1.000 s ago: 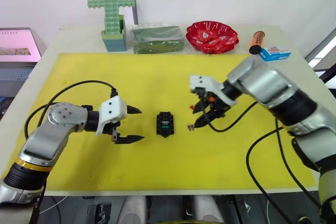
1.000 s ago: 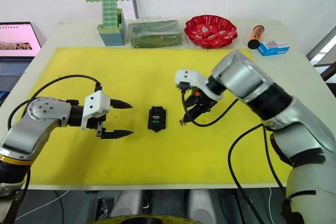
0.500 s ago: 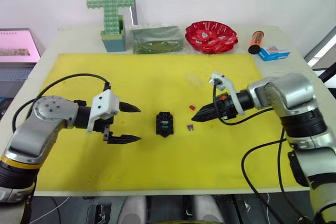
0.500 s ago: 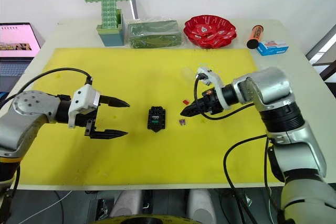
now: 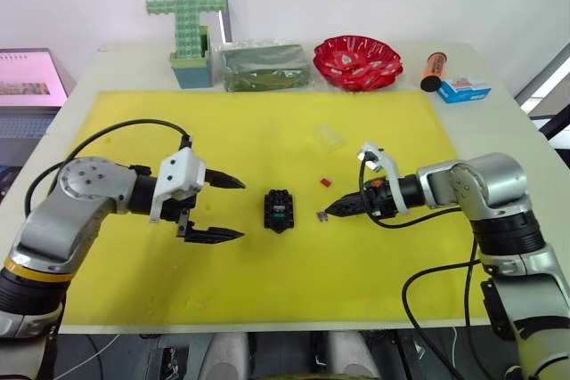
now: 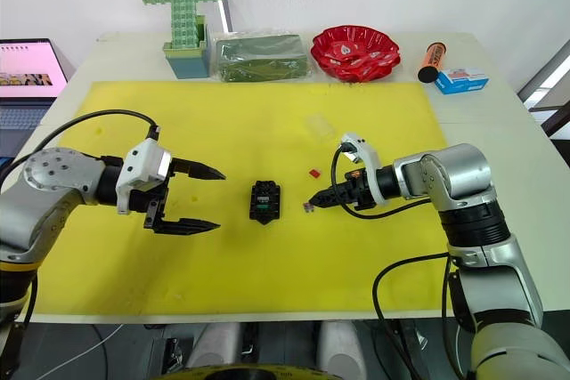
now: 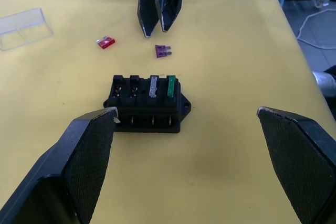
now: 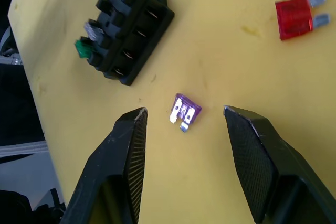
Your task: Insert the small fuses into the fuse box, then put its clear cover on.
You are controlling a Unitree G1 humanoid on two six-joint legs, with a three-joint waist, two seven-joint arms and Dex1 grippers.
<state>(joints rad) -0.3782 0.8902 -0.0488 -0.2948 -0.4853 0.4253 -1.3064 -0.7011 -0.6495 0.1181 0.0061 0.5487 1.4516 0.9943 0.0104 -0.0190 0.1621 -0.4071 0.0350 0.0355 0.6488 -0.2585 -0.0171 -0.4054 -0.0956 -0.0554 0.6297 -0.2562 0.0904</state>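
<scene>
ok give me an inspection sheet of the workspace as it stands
surface: yellow mat on a pale table.
job's things: black slotted fuse box holds grey and green fuses, two slots empty; purple fuse and red fuse loose on mat; clear plastic cover lying apart.
clutter: green block cross, green packet, red bowl, orange tube, blue box.
grippers: left gripper open, empty; right gripper open, empty, just short of purple fuse.
cables: black, looping off both arms.
surroundings: laptop screen.
</scene>
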